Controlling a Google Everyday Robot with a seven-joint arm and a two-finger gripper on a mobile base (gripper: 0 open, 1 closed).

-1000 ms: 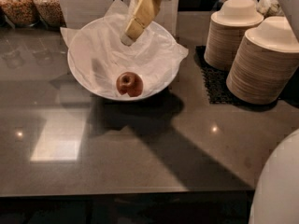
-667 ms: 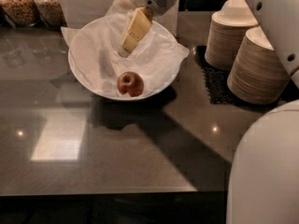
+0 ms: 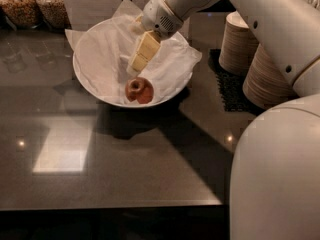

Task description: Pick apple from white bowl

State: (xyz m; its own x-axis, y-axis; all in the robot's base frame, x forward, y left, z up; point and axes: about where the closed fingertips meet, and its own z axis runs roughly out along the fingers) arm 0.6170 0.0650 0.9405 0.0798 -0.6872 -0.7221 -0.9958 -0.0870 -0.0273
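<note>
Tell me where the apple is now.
In the camera view, left of centre, the apple lies inside the white bowl, near its front rim; the gripper hangs just above it.

My arm [image 3: 272,31] is a smooth white shell, rounded, dotted with small dark holes; my cream-coloured gripper [image 3: 136,64] hangs over the white bowl [image 3: 76,71].

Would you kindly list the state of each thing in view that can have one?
apple: lying loose in the white bowl, dimple showing, not gripped.
white bowl: upright on the counter, paper-lined, holding only the apple.
end effector: angled down into the bowl, tip just above the apple.
disposable bowls: in two stacks at the right.
jars: upright, filled.
</note>
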